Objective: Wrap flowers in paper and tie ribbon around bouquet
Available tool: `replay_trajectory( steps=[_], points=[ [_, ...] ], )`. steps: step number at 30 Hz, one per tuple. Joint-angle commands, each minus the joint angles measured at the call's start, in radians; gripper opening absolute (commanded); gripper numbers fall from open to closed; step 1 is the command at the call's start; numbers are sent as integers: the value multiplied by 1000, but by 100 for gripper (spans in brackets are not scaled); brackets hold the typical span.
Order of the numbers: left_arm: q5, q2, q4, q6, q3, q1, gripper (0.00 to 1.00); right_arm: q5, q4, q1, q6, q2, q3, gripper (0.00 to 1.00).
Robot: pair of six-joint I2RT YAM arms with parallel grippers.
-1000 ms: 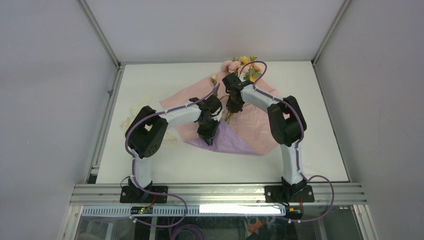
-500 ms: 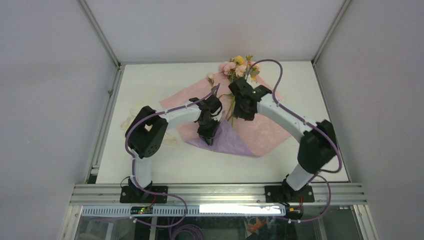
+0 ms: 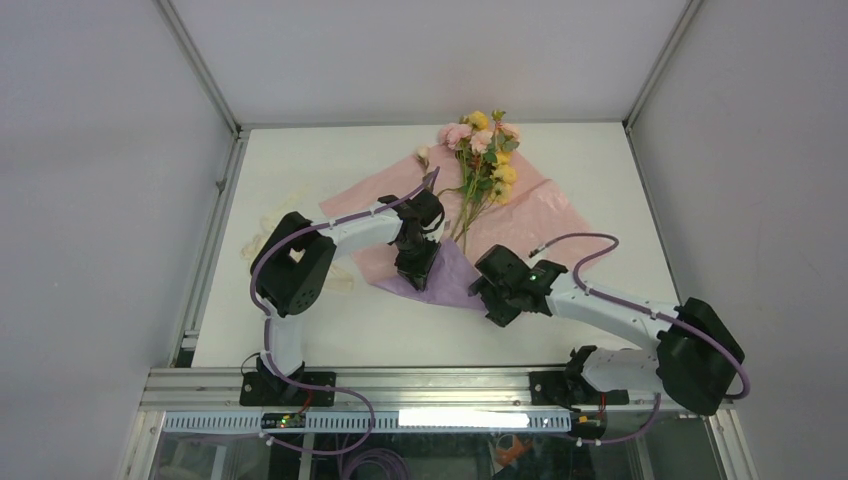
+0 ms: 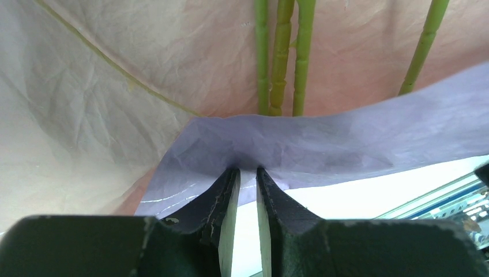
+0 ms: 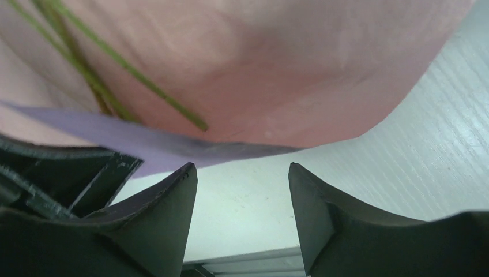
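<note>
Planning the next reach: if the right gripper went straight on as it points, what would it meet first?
Likely the near edge of the paper, with only bare table before it; the right gripper faces it, fingers open. Depth is unclear.

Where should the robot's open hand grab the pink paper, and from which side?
Probably the paper's near right edge, beside the lilac flap the left gripper pinches, coming from the near side. That edge looks lifted off the table, so the right gripper's open jaws could slip around it, clear of the stems.
</note>
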Motion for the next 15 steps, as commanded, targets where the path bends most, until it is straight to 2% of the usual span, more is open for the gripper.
replay_trajectory(
  steps=[1, 4, 10, 15],
  points=[
    [-11, -1, 8, -13, 1, -2, 22, 66, 76, 18, 305, 8, -46, 63],
    [-15, 1, 8, -13, 1, -1, 22, 114, 21, 31, 349, 31, -61, 63],
    [-19, -11, 8, -7, 0, -2, 22, 152, 55, 31, 411, 75, -139, 61],
    [-30, -18, 8, -2, -2, -3, 23, 219, 22, 31, 395, 78, -147, 41]
  ],
)
